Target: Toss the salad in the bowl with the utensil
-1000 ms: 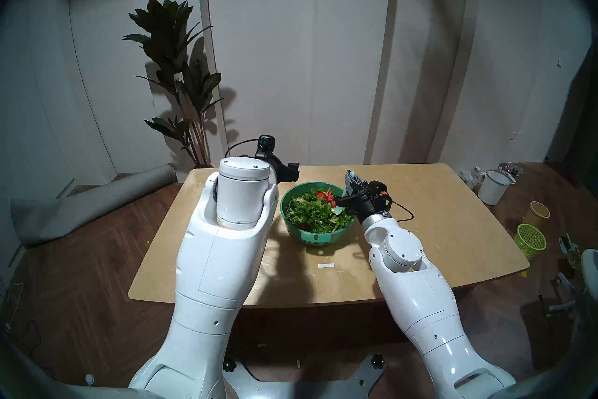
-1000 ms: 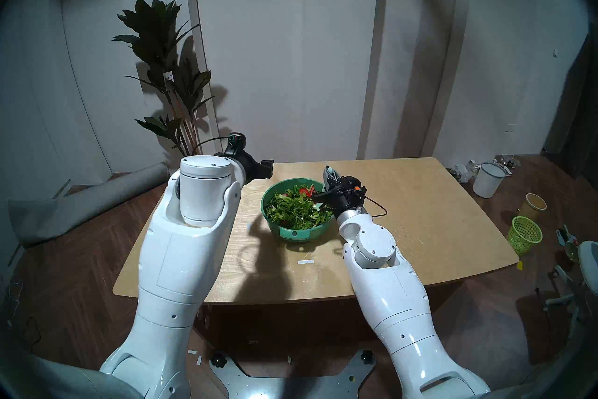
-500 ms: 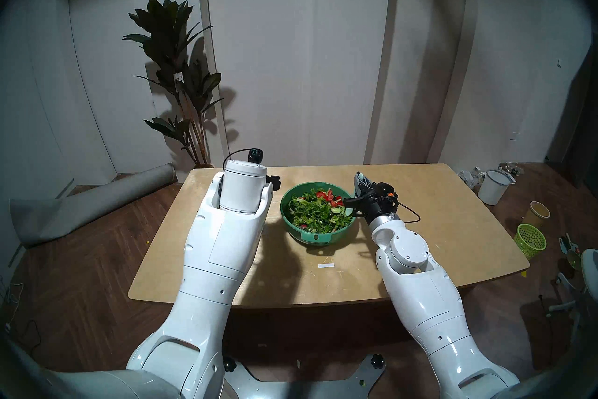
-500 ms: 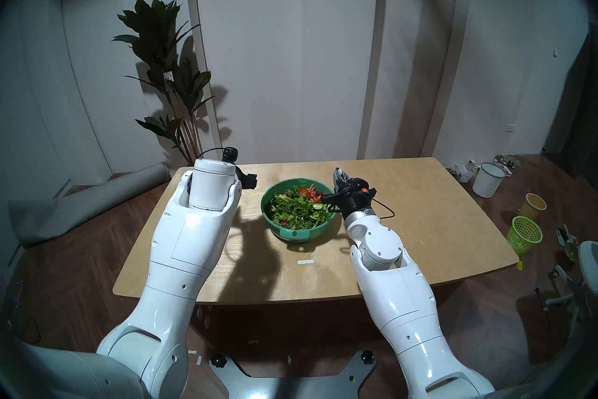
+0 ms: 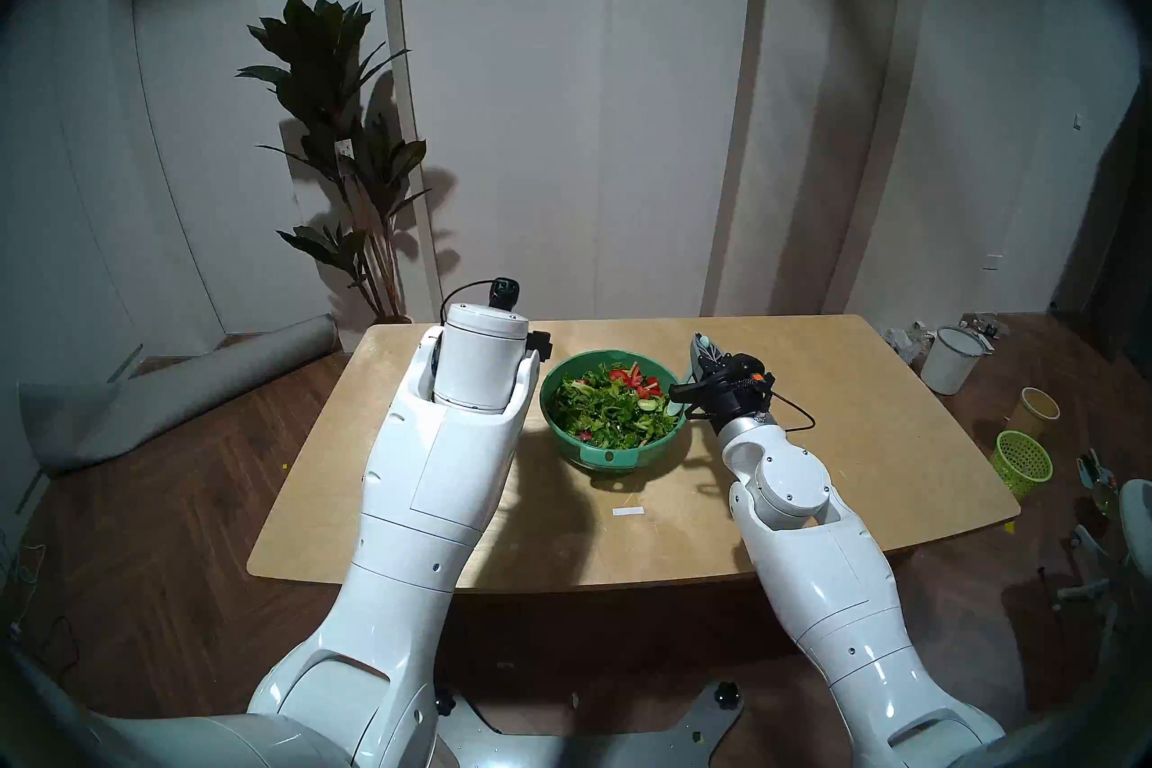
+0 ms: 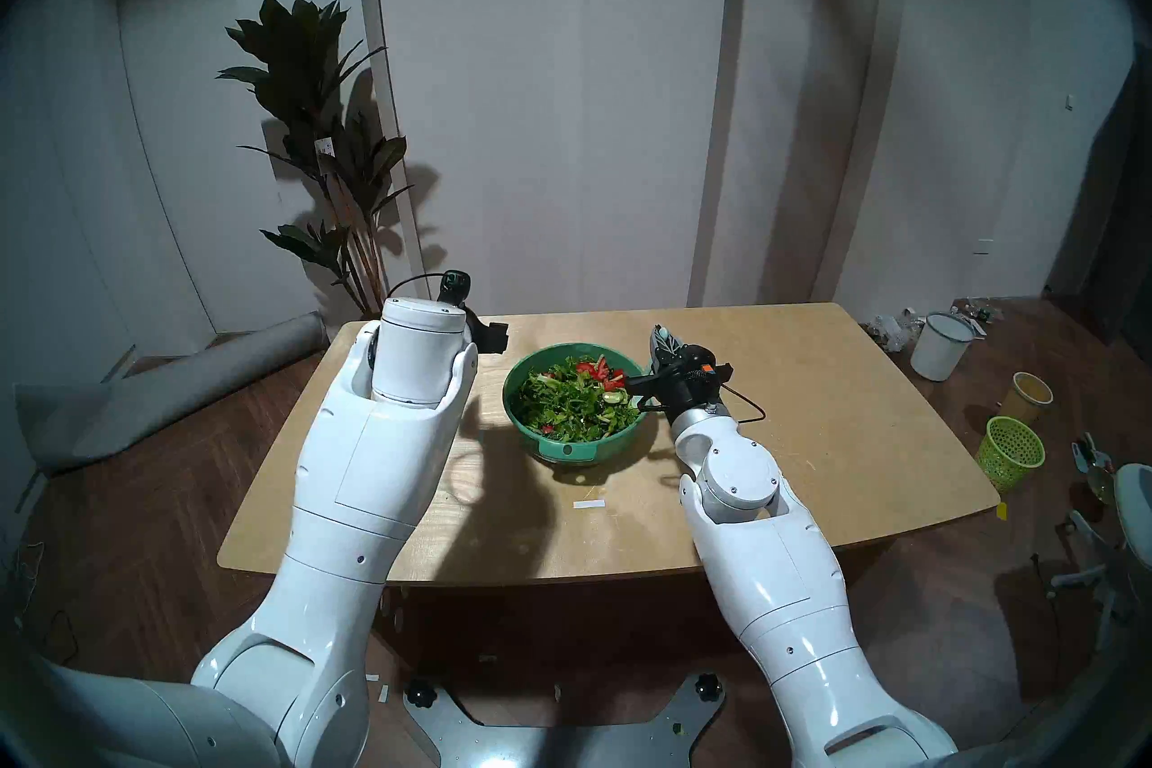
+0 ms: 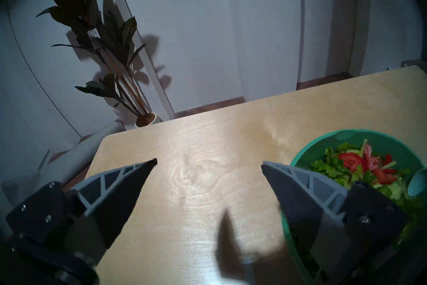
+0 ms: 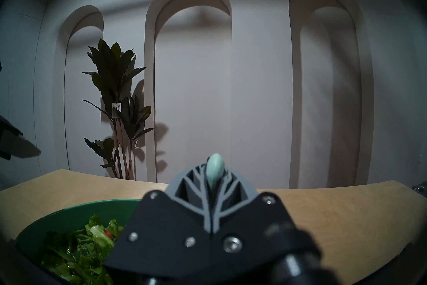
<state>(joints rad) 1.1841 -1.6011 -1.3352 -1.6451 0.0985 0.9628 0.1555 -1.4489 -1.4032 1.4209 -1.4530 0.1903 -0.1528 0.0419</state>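
I've got the spoon pinched hard in my right gripper, fingers pressed together on the handle so its pale end pokes out past my fingertips, and the oval head hangs down on the other side of my grip, at the near-right edge of the salad. From the left wrist view I can just catch that head resting on or barely above the leaves; I can't tell which. The bowl sits just to the left of my right hand, on the table, with tomato pieces toward its far side. My left gripper is spread wide and empty, hovering over bare table just left of the bowl, its right finger out over the rim. So I'd say I'm mid-toss, spoon at the edge of the heap, between strokes. Next I reckon I need to dip the head under the leaves and sweep it across toward my left hand, lifting as I go. The heap sits high near the rim, so a fast flick could throw leaves out, and the bowl may slide unless my left hand steadies it.
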